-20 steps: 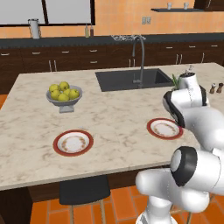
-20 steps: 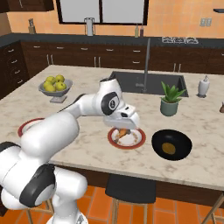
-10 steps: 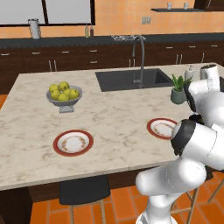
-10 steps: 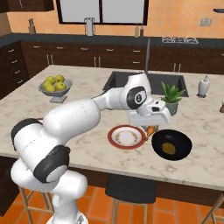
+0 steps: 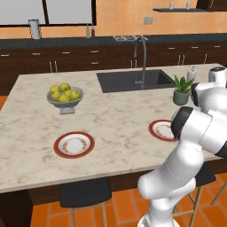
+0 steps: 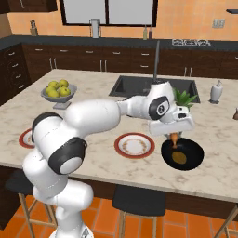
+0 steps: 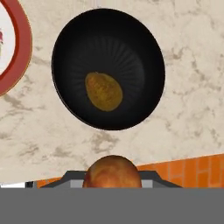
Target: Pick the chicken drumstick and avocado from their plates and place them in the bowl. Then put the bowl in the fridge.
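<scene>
Right base view: my gripper point(image 6: 174, 135), clenched on the chicken drumstick point(image 6: 174, 138) hanging thin end down, hovers just above the far-left rim of the bowl point(image 6: 182, 155), where the avocado point(image 6: 178, 158) already lies.

Arm point(image 6: 97, 114) stretched right; jaws pointing down, clamped on a load.

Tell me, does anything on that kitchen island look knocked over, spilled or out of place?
Nothing stands out. The black bowl sits level on the counter with the avocado inside. The gripper holds the chicken drumstick above the bowl's rim. Both red-rimmed plates lie flat, and the fruit bowl stands upright.
</scene>
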{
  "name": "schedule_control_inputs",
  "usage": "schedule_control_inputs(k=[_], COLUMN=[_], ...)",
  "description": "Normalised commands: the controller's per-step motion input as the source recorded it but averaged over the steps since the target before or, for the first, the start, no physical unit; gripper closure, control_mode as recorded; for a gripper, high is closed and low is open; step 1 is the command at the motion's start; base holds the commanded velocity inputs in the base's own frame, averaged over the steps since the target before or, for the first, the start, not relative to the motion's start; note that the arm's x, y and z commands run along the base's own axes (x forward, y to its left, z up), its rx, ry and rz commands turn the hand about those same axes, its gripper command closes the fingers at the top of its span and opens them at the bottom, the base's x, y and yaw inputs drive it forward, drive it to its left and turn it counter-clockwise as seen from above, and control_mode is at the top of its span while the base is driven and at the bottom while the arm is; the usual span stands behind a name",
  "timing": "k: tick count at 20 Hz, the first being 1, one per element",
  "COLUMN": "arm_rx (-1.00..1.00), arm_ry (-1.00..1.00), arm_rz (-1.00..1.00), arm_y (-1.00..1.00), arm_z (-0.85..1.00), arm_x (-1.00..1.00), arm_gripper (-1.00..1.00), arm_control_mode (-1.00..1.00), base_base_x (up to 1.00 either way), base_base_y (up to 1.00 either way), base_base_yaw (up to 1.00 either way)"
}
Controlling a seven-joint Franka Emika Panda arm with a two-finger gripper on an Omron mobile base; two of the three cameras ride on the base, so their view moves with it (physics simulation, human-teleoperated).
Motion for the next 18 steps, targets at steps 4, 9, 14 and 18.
schedule_control_inputs(k=[4, 9, 14, 18], arm_rx=[0.05, 0.04, 0.0, 0.01], arm_ry=[0.01, -0.01, 0.0, 0.03], arm_rz=[0.18, 0.14, 0.06, 0.03], arm_y=[-0.06, -0.29, -0.3, -0.02], arm_z=[-0.39, -0.44, -0.24, -0.19], arm_x=[0.33, 0.13, 0.51, 0.69], arm_gripper=[1.0, 1.0, 1.0, 1.0], arm_control_mode=[-1.0, -1.0, -1.0, -1.0], base_base_x=[0.0, 0.0, 0.0, 0.0], base_base_y=[0.0, 0.0, 0.0, 0.0], base_base_yaw=[0.0, 0.0, 0.0, 0.0])
